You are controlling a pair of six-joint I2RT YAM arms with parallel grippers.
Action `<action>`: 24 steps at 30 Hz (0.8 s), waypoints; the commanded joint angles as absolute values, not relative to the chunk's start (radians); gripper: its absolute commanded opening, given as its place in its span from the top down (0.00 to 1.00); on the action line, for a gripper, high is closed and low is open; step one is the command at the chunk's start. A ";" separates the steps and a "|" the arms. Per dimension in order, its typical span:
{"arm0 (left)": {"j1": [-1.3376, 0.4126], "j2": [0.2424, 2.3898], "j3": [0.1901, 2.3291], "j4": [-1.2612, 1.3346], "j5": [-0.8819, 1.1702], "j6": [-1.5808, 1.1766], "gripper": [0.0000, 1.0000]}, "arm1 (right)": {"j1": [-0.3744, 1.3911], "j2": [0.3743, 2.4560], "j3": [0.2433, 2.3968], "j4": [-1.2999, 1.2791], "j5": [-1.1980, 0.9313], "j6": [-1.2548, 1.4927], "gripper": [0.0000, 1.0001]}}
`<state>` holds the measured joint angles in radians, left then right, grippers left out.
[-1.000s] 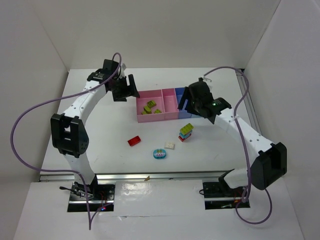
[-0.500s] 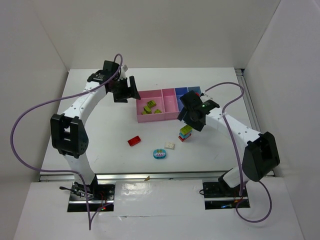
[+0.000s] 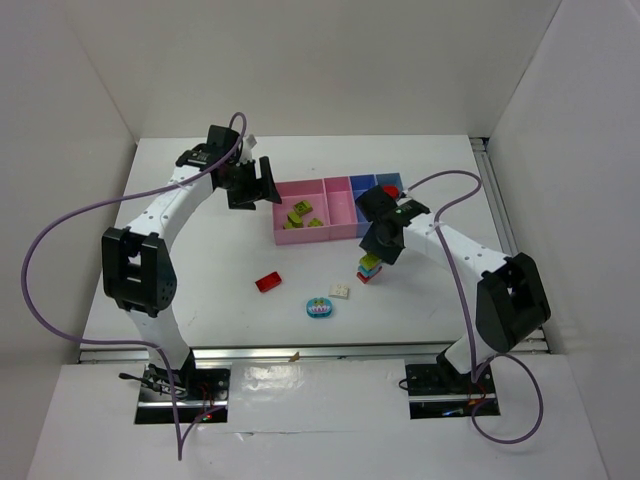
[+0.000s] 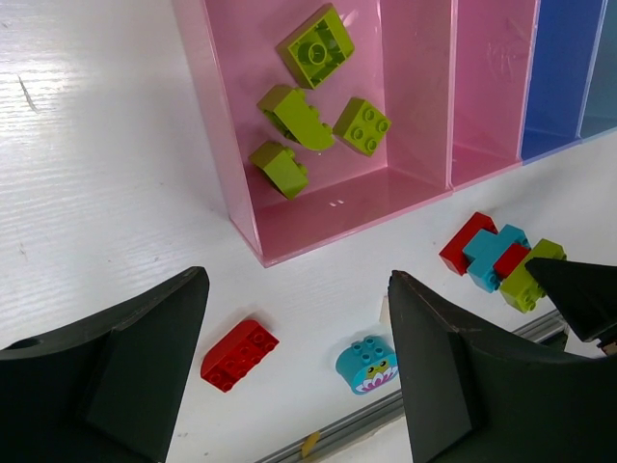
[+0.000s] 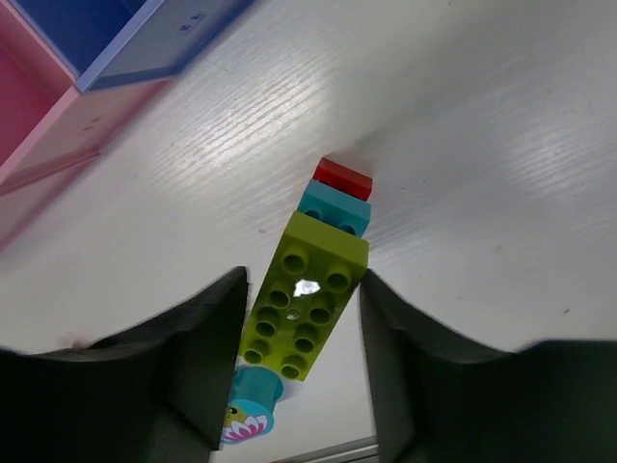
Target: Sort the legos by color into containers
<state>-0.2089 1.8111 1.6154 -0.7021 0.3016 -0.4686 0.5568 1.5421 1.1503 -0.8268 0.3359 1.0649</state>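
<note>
A small stack of legos stands right of centre: red at the bottom, teal above it, a yellow-green brick on top. My right gripper reaches down over the stack, and its fingers are closing in on both long sides of that top brick. A red lego, a cream lego and a teal-and-pink lego lie loose near the front. The wide pink container holds several yellow-green bricks. My left gripper hovers open left of that container, holding nothing.
A narrow pink container, a blue one and a light blue one stand in a row right of the wide pink one. Something red shows at the light blue one. A metal rail runs along the table's front edge.
My right arm has moved toward the front and come down over the stack, and its jaws have closed in on the yellow-green top brick. The left arm has stayed still.
</note>
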 commanded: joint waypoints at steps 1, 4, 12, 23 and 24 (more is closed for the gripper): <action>-0.207 1.769 1.617 -0.686 0.321 -0.445 0.14 | 0.565 1.537 1.152 -0.834 0.356 1.088 0.50; -0.207 1.769 1.617 -0.686 0.321 -0.436 0.14 | 0.565 1.537 1.152 -0.844 0.356 1.065 0.60; -0.225 1.792 1.723 -0.744 0.340 -0.427 0.14 | 0.555 1.442 1.192 -0.789 0.312 0.875 0.70; -0.199 1.727 1.539 -0.356 1.142 -0.471 0.19 | 0.321 1.256 1.146 -0.325 -0.520 0.528 0.70; -0.199 1.727 1.519 -0.307 1.187 -0.500 0.19 | 0.301 1.247 1.137 -0.281 -0.588 0.528 0.70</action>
